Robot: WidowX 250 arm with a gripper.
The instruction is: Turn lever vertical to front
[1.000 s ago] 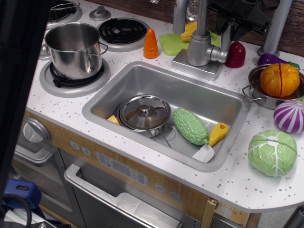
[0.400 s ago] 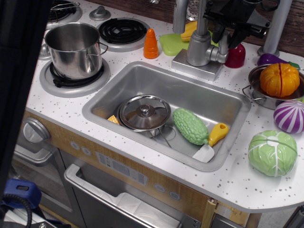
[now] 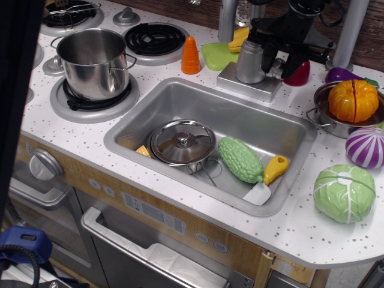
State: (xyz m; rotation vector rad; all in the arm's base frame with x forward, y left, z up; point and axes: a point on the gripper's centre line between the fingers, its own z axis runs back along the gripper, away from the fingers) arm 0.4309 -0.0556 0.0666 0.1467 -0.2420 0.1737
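The black gripper [image 3: 281, 60] hangs over the tap body [image 3: 250, 62] at the back rim of the sink [image 3: 300, 135], its two dark fingers [image 3: 268, 59] pointing down and spread apart, one on each side of the short silver stub that juts from the tap body's right side. The lever [image 3: 276, 67] seems to be that stub, but the gripper covers most of it, so its angle cannot be read, nor whether the fingers touch it. The gripper's upper part is cut off by the top edge of the view.

The tap body stands on a square base [image 3: 249, 82] between two tall grey pipes [image 3: 227, 18], whose tops are also cut off. A dark red toy [image 3: 300, 75] is partly hidden behind the right finger.

In the sink lie a pot lid [image 3: 182, 142], a bumpy green vegetable [image 3: 240, 159] and a yellow-handled spatula [image 3: 267, 179]. A small yellow piece [image 3: 143, 151] peeks out from under the lid's left edge.
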